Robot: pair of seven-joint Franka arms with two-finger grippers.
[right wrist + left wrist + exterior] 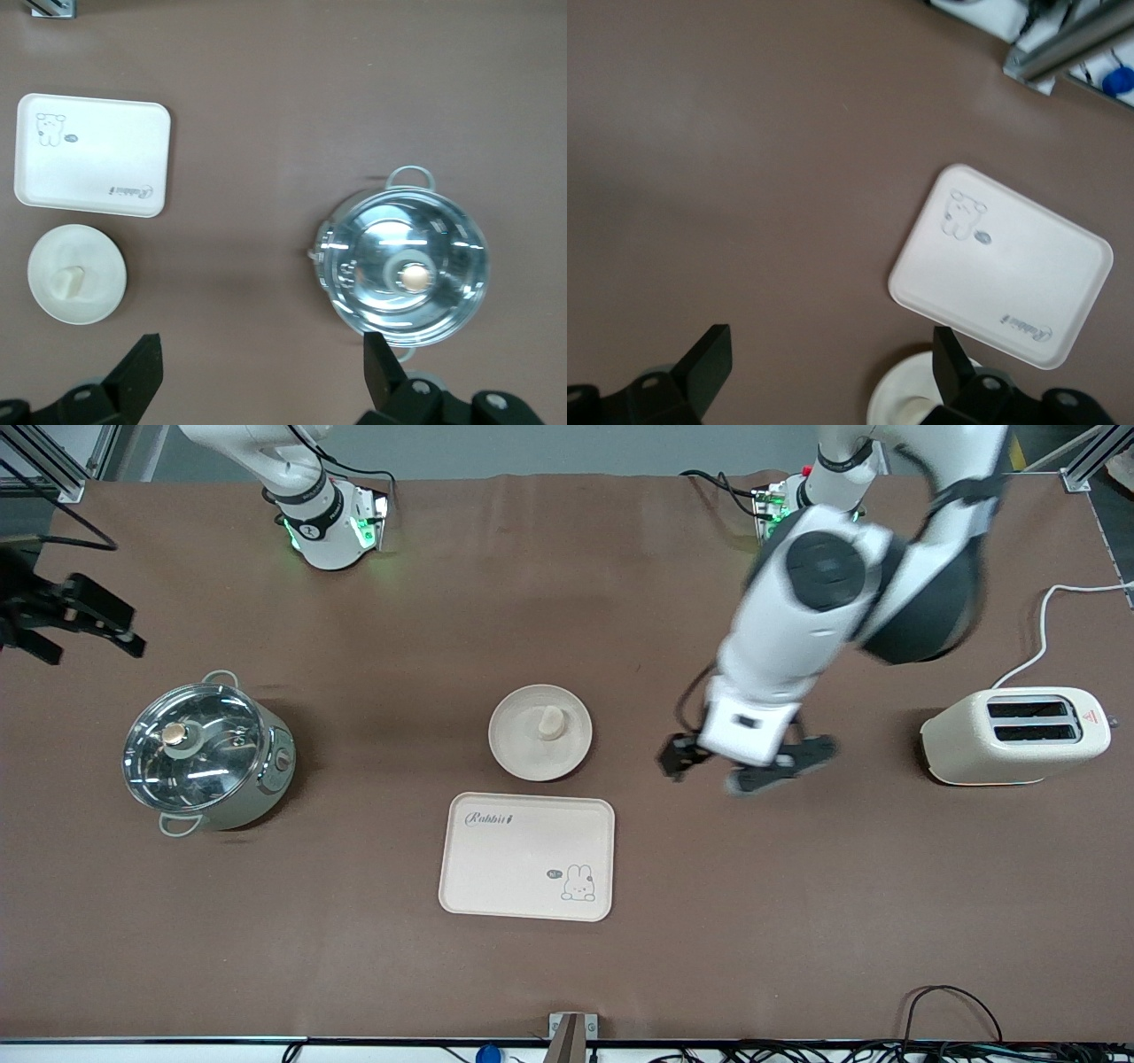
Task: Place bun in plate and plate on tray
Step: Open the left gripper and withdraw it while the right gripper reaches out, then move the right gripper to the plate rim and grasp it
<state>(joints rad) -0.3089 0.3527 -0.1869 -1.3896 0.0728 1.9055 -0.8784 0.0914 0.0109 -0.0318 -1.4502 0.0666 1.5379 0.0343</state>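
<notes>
With the bun (551, 723) already in the plate (540, 762), we should bring the empty, spread right end effector to its rim, while the left end effector, also spread, withdraws.

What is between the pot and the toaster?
In the front view, the plate holding the bun, then the left gripper, lie between pot and toaster.
</notes>
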